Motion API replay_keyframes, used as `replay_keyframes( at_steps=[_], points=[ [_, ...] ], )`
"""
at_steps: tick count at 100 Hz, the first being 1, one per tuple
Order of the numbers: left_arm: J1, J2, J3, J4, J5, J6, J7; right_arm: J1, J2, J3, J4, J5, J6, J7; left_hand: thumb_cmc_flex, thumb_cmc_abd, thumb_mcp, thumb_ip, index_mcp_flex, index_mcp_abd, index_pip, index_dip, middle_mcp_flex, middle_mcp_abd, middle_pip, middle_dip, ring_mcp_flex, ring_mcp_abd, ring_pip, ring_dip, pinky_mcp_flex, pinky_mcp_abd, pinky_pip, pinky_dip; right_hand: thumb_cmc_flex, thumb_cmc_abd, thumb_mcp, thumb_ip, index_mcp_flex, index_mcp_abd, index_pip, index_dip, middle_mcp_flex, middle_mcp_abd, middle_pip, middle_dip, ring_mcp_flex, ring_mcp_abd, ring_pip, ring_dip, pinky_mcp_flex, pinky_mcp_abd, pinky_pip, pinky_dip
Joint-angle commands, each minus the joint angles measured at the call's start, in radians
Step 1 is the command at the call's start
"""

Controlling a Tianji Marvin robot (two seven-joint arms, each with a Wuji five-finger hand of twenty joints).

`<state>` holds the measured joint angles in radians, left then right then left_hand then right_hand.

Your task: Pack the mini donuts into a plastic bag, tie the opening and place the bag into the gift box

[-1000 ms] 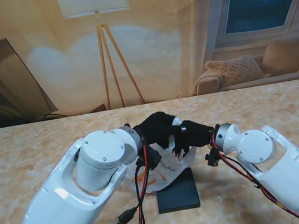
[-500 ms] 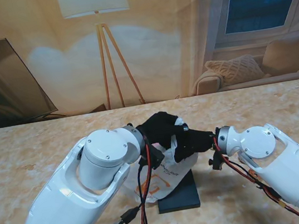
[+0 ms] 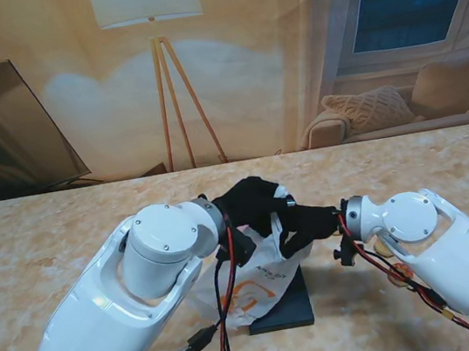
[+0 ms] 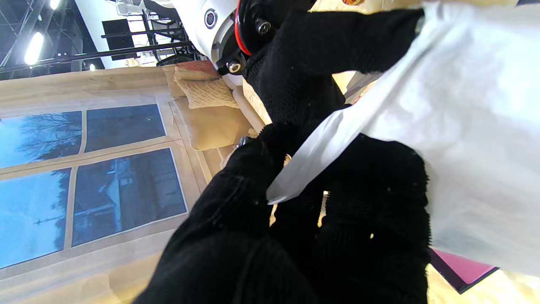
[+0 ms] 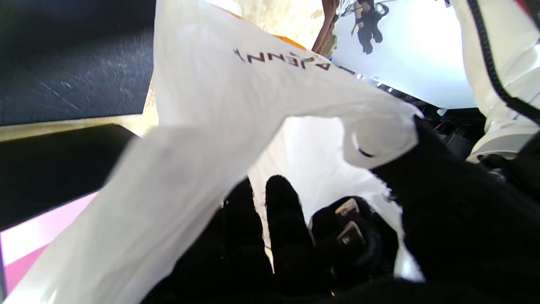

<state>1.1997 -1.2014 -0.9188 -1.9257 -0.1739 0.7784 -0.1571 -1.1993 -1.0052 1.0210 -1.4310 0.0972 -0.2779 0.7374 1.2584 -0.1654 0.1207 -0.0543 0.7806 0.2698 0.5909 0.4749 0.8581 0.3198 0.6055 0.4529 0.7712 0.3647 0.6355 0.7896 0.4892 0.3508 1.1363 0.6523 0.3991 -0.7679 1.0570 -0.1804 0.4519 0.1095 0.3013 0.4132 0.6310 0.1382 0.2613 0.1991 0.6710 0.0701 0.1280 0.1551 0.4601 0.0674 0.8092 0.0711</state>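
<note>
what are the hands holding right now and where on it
Only the left hand grips the white plastic bag at its gathered top, near the opening; its body hangs over the dark gift box.

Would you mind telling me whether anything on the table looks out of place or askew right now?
Nothing stands out. Only the left hand grips the white plastic bag over the dark box; nothing visibly spilled or torn.
</note>
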Motion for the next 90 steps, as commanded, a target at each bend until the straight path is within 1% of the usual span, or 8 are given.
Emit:
replay_keyframes(
  at_steps=[1,18,28,40,56,62,70,90],
  points=[
    [0.003,0.001,-0.003,-0.002,0.004,-0.005,-0.014,0.0,0.002,-0.009,-0.008,-0.007,-0.012,0.029,0.033,-0.02,0.011,-0.015,0.016,-0.033,0.01,0.004,-0.049,-0.021,-0.078,-0.011,-0.024,0.004,-0.008,-0.006,-0.005,-0.035,-0.005,-0.015,-0.06,0.001,-0.024,0.014,-0.015,0.004,-0.042,-0.015,-0.051,0.029,-0.031,-0.022,-0.06,0.032,-0.026,-0.032,-0.048,0.005,-0.049,-0.019],
    [0.001,0.004,-0.003,0.0,0.005,-0.011,-0.022,0.007,0.015,-0.012,-0.011,-0.015,-0.027,0.068,0.033,-0.02,0.013,-0.015,0.017,-0.032,0.011,0.004,-0.048,-0.017,-0.079,-0.011,-0.025,0.006,-0.009,-0.006,-0.009,-0.032,-0.007,-0.016,-0.098,0.068,-0.083,0.021,-0.043,0.019,-0.088,-0.005,-0.122,0.069,-0.067,-0.042,-0.142,0.07,-0.048,-0.044,-0.137,0.035,-0.082,-0.013],
    [0.001,0.005,-0.002,0.001,0.006,-0.012,-0.025,-0.003,0.016,-0.009,-0.022,-0.043,-0.04,0.044,0.033,-0.019,0.013,-0.016,0.017,-0.03,0.011,0.006,-0.049,-0.017,-0.08,-0.01,-0.029,0.007,-0.009,-0.005,-0.015,-0.028,-0.006,-0.015,-0.081,0.114,-0.129,0.029,-0.023,0.014,-0.089,0.015,-0.125,0.074,-0.066,-0.045,-0.144,0.072,-0.041,-0.043,-0.148,0.04,-0.07,0.005],
    [0.002,0.007,-0.003,0.001,0.009,-0.011,-0.028,-0.043,0.006,0.02,-0.064,-0.085,-0.01,-0.018,0.033,-0.018,0.012,-0.016,0.017,-0.032,0.015,0.01,-0.05,-0.018,-0.077,-0.007,-0.032,0.009,-0.006,-0.001,-0.023,-0.024,-0.002,-0.01,0.117,0.27,-0.265,0.056,0.197,-0.119,0.103,0.118,0.097,-0.039,0.036,0.03,0.038,0.027,0.064,0.017,-0.067,0.075,0.035,0.066],
    [0.003,0.012,-0.006,0.003,0.017,-0.02,-0.038,-0.077,0.006,0.052,-0.103,-0.113,0.007,-0.036,0.032,-0.018,0.011,-0.016,0.018,-0.031,0.016,0.013,-0.049,-0.017,-0.074,-0.002,-0.033,0.01,0.001,0.008,-0.029,-0.02,0.007,-0.001,0.153,0.358,-0.362,0.07,0.232,-0.18,0.159,0.14,0.172,-0.085,0.034,0.09,0.1,0.001,0.096,0.081,-0.062,0.108,0.101,0.105],
    [0.004,0.014,-0.007,0.003,0.021,-0.023,-0.04,-0.101,0.004,0.071,-0.126,-0.124,0.02,-0.056,0.032,-0.016,0.01,-0.017,0.018,-0.031,0.017,0.014,-0.049,-0.017,-0.073,-0.001,-0.032,0.01,0.004,0.01,-0.03,-0.02,0.009,0.001,0.243,0.386,-0.473,0.009,0.235,-0.211,0.27,0.068,0.206,-0.098,0.041,0.112,0.125,-0.001,0.106,0.105,-0.057,0.125,0.121,0.119],
    [0.007,0.015,-0.009,0.002,0.025,-0.025,-0.04,-0.131,0.001,0.099,-0.156,-0.126,0.046,-0.066,0.032,-0.015,0.009,-0.016,0.019,-0.032,0.019,0.017,-0.049,-0.015,-0.07,0.002,-0.033,0.009,0.008,0.016,-0.034,-0.02,0.014,0.006,0.309,0.4,-0.539,0.001,0.218,-0.235,0.407,-0.021,0.234,-0.098,0.052,0.131,0.147,0.007,0.128,0.134,-0.057,0.136,0.145,0.135],
    [0.017,0.016,-0.018,0.001,0.028,-0.032,-0.038,-0.203,0.0,0.164,-0.222,-0.179,0.049,-0.111,0.033,-0.012,0.005,-0.017,0.014,-0.032,0.021,0.021,-0.053,-0.017,-0.065,0.01,-0.039,0.009,0.014,0.026,-0.045,-0.017,0.017,0.016,0.365,0.409,-0.57,0.003,0.221,-0.268,0.532,-0.039,0.257,-0.101,0.072,0.155,0.166,-0.013,0.143,0.155,-0.053,0.137,0.165,0.148]
  ],
)
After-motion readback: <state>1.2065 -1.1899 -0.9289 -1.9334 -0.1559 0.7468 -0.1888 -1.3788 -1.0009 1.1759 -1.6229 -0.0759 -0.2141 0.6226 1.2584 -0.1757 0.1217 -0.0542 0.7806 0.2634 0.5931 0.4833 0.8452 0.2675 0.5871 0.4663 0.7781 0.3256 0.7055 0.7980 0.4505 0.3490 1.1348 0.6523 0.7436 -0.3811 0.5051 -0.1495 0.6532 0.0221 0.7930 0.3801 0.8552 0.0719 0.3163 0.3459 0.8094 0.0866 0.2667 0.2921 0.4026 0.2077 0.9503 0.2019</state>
